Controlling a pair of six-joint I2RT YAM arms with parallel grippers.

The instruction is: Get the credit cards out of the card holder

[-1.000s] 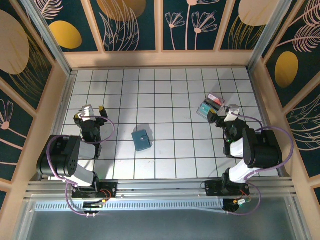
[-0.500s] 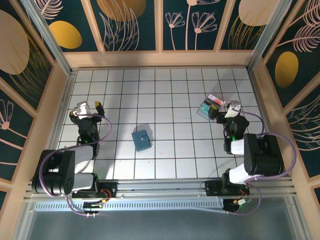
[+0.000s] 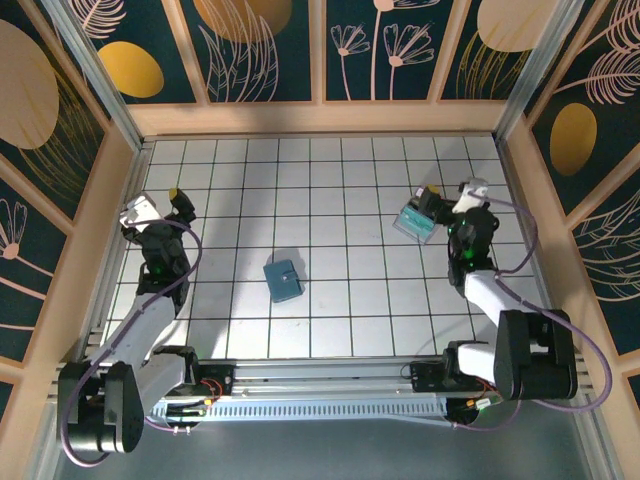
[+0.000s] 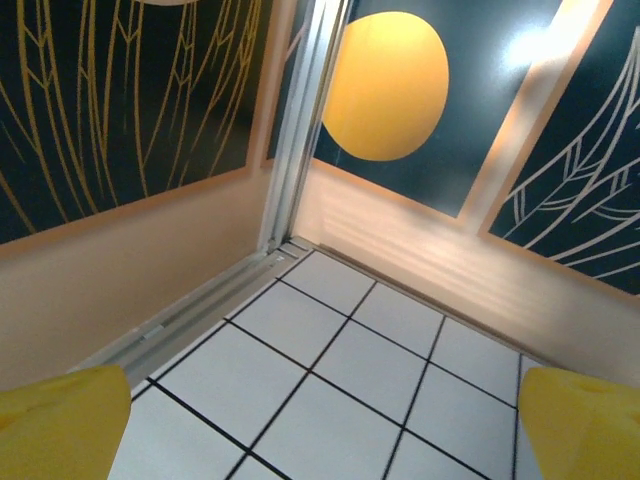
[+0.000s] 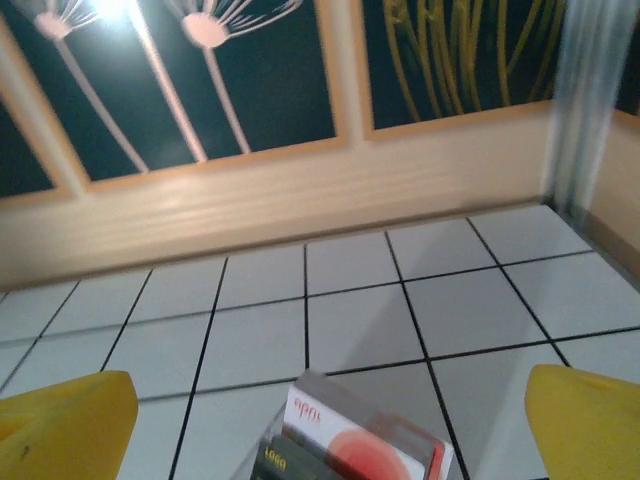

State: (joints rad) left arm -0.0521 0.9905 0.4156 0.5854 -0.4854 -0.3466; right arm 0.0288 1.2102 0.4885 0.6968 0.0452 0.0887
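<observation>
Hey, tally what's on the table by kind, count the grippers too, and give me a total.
card holder: 1
clear tray: 1
open grippers: 2, left gripper and right gripper
Total: 4

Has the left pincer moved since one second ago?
Yes. The left pincer went to the left and slightly farther out, away from the unmoved card holder.

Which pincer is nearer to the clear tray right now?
Right. The right pincer hangs open just beside the clear tray; the left pincer is open far off on the opposite side, beyond the card holder.
</observation>
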